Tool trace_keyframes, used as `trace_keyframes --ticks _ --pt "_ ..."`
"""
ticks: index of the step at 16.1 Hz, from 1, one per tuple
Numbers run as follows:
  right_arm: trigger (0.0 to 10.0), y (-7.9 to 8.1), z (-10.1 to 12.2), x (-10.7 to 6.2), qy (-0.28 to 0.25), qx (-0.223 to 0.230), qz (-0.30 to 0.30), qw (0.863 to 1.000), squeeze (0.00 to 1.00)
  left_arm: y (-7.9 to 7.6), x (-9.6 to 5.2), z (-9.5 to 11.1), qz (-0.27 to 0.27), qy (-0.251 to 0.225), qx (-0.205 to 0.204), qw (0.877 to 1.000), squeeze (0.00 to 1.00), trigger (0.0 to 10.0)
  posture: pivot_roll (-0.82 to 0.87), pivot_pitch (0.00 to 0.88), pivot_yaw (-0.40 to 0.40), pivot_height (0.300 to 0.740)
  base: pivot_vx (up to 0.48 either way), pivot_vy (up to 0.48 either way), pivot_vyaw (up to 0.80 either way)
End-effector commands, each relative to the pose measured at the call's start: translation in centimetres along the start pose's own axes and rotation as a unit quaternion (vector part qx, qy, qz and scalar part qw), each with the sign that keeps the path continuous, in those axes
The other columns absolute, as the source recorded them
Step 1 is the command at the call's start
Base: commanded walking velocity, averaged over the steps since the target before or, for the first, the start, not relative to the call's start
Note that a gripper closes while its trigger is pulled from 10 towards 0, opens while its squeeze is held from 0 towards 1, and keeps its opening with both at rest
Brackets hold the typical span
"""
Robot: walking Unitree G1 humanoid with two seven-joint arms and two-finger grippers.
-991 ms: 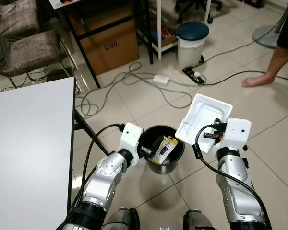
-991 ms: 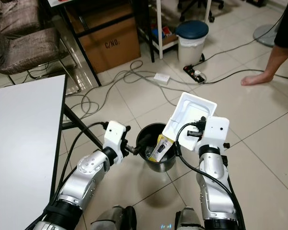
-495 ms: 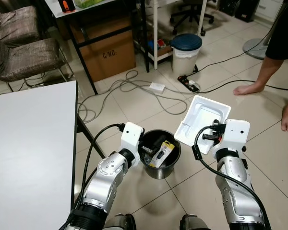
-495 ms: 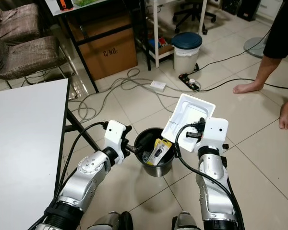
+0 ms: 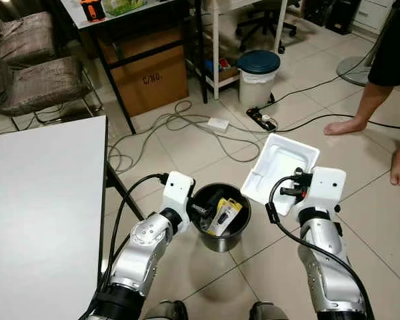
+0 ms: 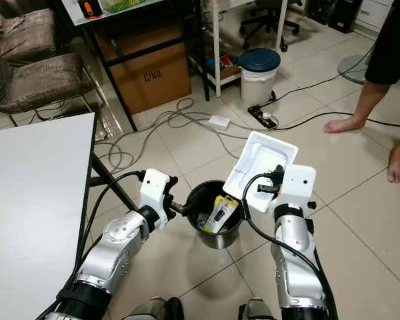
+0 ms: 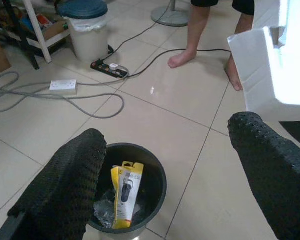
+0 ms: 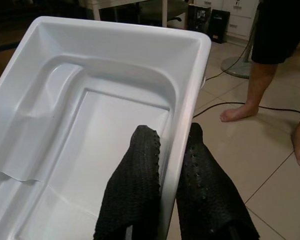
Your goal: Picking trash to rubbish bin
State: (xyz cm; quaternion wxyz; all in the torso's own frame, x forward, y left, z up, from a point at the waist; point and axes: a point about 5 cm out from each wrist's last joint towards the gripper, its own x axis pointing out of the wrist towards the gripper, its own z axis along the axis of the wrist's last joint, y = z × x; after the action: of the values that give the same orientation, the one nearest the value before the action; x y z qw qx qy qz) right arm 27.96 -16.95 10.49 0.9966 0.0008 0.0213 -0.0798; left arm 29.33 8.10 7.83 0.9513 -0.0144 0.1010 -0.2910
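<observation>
While the right gripper (image 8: 162, 200) pinches the white tray's (image 5: 280, 163) rim beside the bin (image 5: 219, 235), the left gripper (image 7: 180, 180) is spread wide above the bin.

Quick count: two bins, one black bin (image 5: 219, 230) and one white bin with a blue lid (image 5: 257, 70). One white tray (image 5: 280, 167), one yellow packet (image 5: 221, 215), one cardboard box (image 5: 143, 70), one power strip (image 5: 263, 120), two bare feet (image 5: 340, 125), two robot tools, left (image 5: 199, 209) and right (image 5: 288, 191).

White tray (image 5: 280, 165); black bin (image 5: 219, 233) (yellow packet (image 5: 223, 215) inside); beige floor (image 5: 187, 147).
</observation>
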Motion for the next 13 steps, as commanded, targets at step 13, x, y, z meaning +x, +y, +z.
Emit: trace_keyframes --ticks 13 --pt "10.0 0.0 -0.68 -0.23 0.015 -0.009 -0.003 1.0 0.0 -0.24 -0.12 -0.45 -0.01 0.014 0.001 1.0 0.0 10.0 -0.09 0.133 0.118 0.74 0.0 -0.423 0.0"
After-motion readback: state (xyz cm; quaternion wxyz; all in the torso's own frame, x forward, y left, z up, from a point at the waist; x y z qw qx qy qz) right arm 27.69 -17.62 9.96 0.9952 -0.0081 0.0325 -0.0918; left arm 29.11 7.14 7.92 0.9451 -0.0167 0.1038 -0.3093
